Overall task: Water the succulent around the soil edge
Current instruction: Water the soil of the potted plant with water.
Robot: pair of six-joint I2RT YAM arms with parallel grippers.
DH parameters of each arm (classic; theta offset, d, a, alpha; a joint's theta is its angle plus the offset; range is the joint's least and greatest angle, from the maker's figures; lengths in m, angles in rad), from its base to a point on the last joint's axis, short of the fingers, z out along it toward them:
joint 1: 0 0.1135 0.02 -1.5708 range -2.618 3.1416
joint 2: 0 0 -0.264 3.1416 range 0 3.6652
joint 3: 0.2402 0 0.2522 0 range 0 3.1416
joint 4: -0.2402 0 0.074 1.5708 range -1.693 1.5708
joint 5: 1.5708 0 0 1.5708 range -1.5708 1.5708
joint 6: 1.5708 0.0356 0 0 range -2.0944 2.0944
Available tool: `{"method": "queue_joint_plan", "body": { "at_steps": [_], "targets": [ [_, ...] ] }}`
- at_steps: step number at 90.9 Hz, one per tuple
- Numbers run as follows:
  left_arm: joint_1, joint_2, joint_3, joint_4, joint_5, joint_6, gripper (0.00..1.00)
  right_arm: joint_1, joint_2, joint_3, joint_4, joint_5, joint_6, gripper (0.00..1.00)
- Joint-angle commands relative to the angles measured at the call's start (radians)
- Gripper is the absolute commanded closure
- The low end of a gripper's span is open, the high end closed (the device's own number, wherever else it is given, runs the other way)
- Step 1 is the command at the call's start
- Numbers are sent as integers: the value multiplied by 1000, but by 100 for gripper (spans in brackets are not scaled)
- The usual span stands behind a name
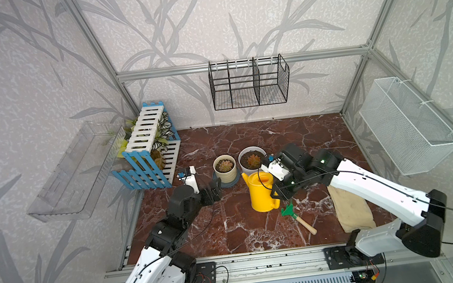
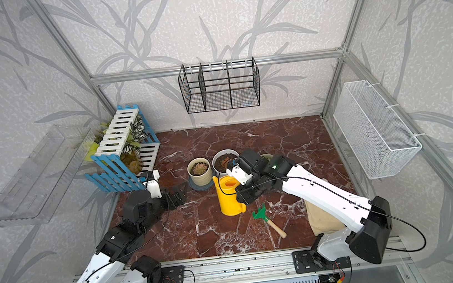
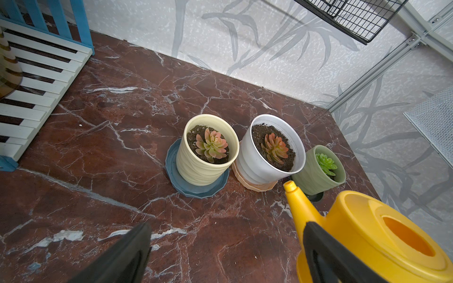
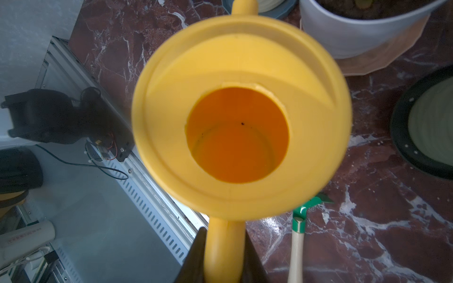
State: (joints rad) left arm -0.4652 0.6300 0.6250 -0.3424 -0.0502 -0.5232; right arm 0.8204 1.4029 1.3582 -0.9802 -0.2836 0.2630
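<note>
Right claw (image 4: 224, 259) is clamped on the handle of the yellow watering can (image 1: 260, 195). The right wrist view shows a finger tight on each side of the handle. The can is centre frame in both top views, upright, with its spout (image 1: 244, 176) pointing up-left toward the grey-blue saucer (image 1: 223, 184) under the cream pot (image 1: 225, 174). Can't tell if the can base is on the worktop (image 1: 248, 136) or just off it.

Left claw (image 1: 214, 188) has its jaws wide apart and holds nothing. It hangs over the worktop just lower left of the cream pot, near the spout but apart from it.

The succulents are the rosettes in the row of three: cream pot, white pot (image 1: 251, 159), sage pot (image 2: 267, 157). In a top view only a bit of the sage rim shows, just right of centre frame, behind the right wrist. The sage pot stands on a dark saucer (image 4: 402, 137), just beside the white pot; can't tell if they touch. The sage pot's soil edge (image 3: 331, 175) shows only as a thin dark sliver under the leaves in the left wrist view, the rest hidden by the pot wall.

Green rake (image 1: 287, 210) lies just lower right of the can. Tan cloth (image 1: 352, 209) lies under the right arm, right of frame.
</note>
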Motion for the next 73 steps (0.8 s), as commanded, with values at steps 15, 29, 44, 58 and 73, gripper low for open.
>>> {"method": "queue_joint_plan", "body": {
  "at_steps": [15,29,44,58,73],
  "targets": [
    [4,-14,-8,20,-1,13,0,23,136,116,54,-44,-43,100],
    [5,-12,-9,22,4,13,0,23,195,161,57,-22,-12,100],
    [5,-14,-10,22,3,13,0,23,242,201,48,8,23,100],
    [5,-16,-10,23,5,13,0,23,280,234,41,40,57,100],
    [5,-20,-10,23,3,12,0,40,295,256,49,22,67,100]
  ]
}}
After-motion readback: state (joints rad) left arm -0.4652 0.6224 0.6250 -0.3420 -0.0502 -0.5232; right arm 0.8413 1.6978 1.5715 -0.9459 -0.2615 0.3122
